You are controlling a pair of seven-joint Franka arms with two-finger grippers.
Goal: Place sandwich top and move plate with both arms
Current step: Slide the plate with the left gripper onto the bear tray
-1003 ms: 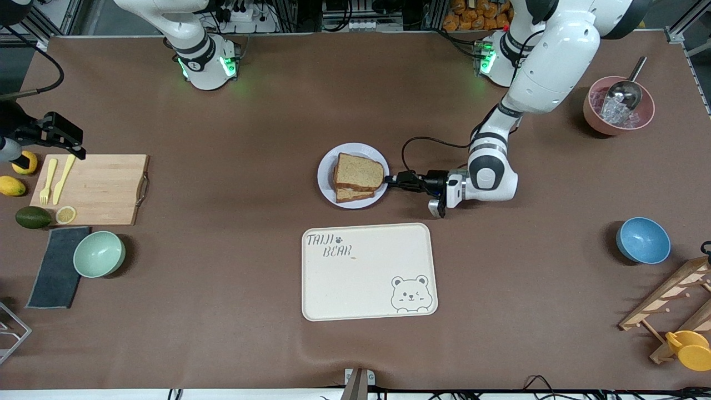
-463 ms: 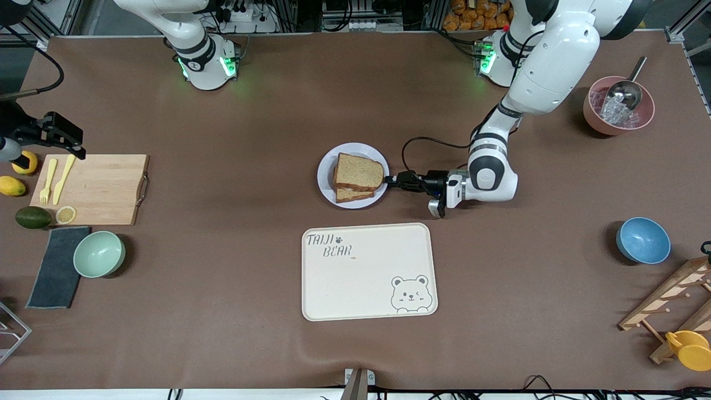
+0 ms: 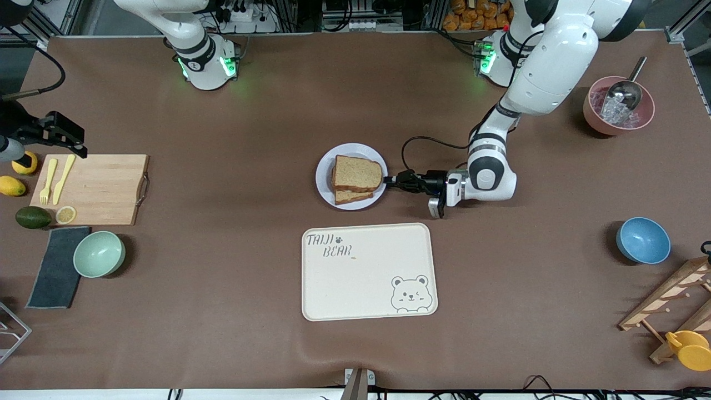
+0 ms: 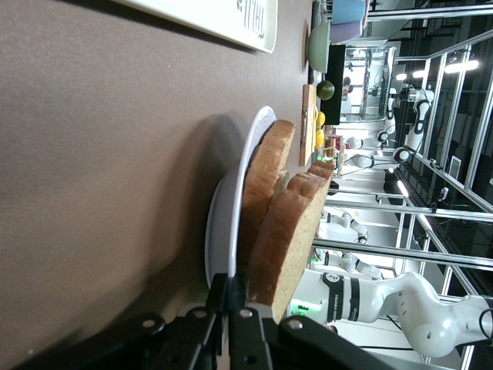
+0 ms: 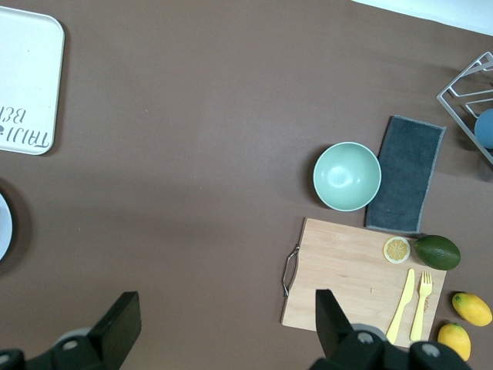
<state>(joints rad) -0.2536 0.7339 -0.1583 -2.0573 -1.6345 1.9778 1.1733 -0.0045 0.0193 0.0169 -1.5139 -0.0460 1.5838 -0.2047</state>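
- At the plate's (image 3: 351,176) edge toward the left arm's end of the table, we have the left gripper (image 3: 391,180) clamped tight on the rim, its fingers (image 4: 237,322) pinched together just under the bread.
- Inside that rim, the sandwich top (image 3: 358,173) lies on the lower slice, slightly offset, so we judge the placing done and the plate move in hand.
- Around the plate, we see bare brown table (image 3: 266,266) near the middle, with the cream tray (image 3: 369,271) closer to the front camera.
- Over the table's end by the cutting board (image 3: 94,189), we keep the right gripper (image 3: 69,141) waiting, jaws spread wide and empty.
- To do this well, we should bring the right gripper to the plate's free rim, grip there, then lift level and slowly so the loose top slice does not slide.
- On the tray's corner we read "TAIJI BEAR" beside a paw mark, with a winking bear drawn at the diagonal corner.
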